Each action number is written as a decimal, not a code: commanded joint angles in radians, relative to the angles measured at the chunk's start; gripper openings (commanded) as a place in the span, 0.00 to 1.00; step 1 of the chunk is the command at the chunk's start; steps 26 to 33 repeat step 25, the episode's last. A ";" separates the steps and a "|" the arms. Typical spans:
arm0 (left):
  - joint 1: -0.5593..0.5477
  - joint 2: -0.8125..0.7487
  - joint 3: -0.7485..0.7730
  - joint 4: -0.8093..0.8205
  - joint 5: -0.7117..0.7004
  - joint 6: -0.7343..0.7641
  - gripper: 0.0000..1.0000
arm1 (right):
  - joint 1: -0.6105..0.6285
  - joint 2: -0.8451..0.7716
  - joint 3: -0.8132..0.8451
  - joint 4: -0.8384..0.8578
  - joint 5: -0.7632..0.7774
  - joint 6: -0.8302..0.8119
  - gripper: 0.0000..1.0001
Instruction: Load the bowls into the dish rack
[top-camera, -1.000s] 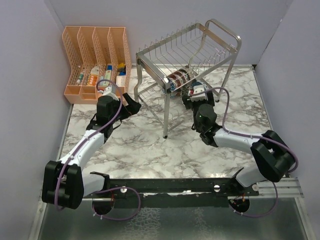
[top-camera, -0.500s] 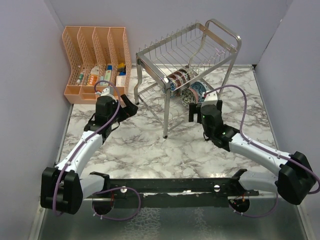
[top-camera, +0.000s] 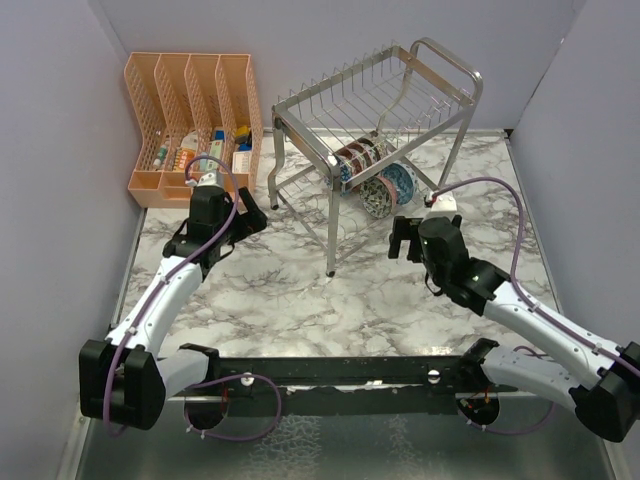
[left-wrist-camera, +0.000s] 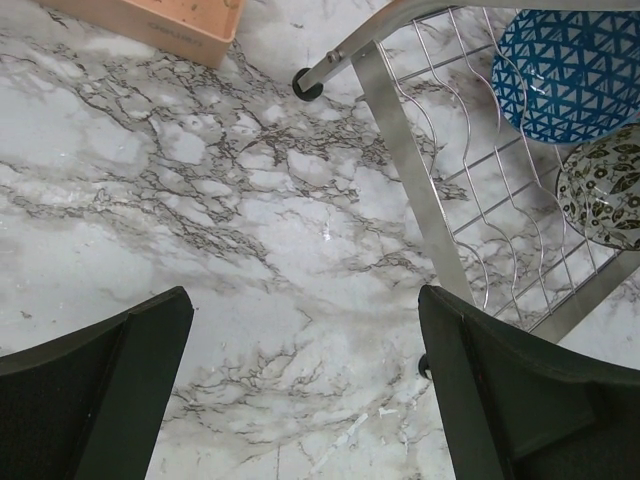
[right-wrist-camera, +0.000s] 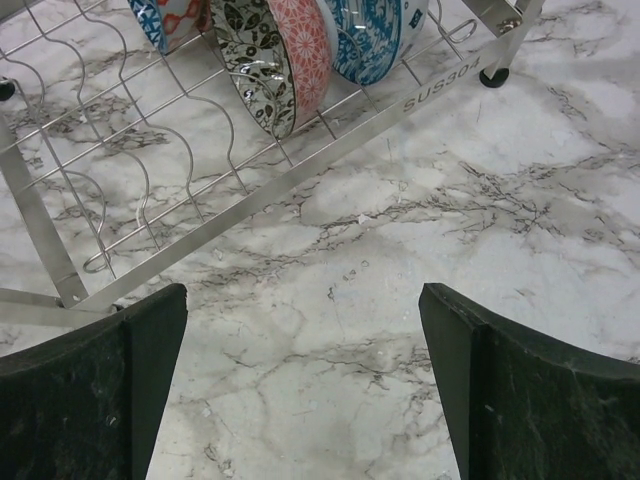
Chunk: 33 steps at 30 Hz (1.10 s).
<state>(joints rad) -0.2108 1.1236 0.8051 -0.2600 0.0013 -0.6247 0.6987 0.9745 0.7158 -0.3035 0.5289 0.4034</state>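
The silver wire dish rack (top-camera: 420, 75) stands at the back centre. Several patterned bowls stand on edge in its lower tier (top-camera: 372, 175). In the right wrist view a bowl with a greyish inside and red-pink outside (right-wrist-camera: 303, 45) and a blue-teal bowl (right-wrist-camera: 365, 35) lean together in the rack wires (right-wrist-camera: 180, 190). The left wrist view shows a blue bowl (left-wrist-camera: 575, 65) and a greyish bowl (left-wrist-camera: 605, 195) in the rack (left-wrist-camera: 410, 170). My left gripper (top-camera: 250, 218) is open and empty, left of the rack. My right gripper (top-camera: 400, 238) is open and empty, in front of the rack.
An orange slotted organiser (top-camera: 190, 110) holding small bottles stands at the back left, just behind my left gripper. The rack's front leg (top-camera: 331, 235) stands between the two grippers. Grey walls close in the left, right and back sides of the marble table (top-camera: 330, 310).
My right gripper has drawn back out of the rack's lower tier toward the front, open and empty, leaving a bowl in the rack. My left gripper has shifted slightly.
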 joint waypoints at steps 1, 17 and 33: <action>0.002 -0.028 0.039 -0.061 -0.043 0.032 0.99 | 0.003 -0.022 0.053 -0.100 -0.049 0.038 0.99; 0.001 -0.040 0.053 -0.111 -0.078 0.045 0.99 | 0.004 -0.025 0.074 -0.144 -0.079 0.049 0.99; 0.002 -0.061 0.048 -0.099 -0.061 0.075 0.99 | 0.004 -0.041 0.073 -0.141 -0.080 0.044 0.99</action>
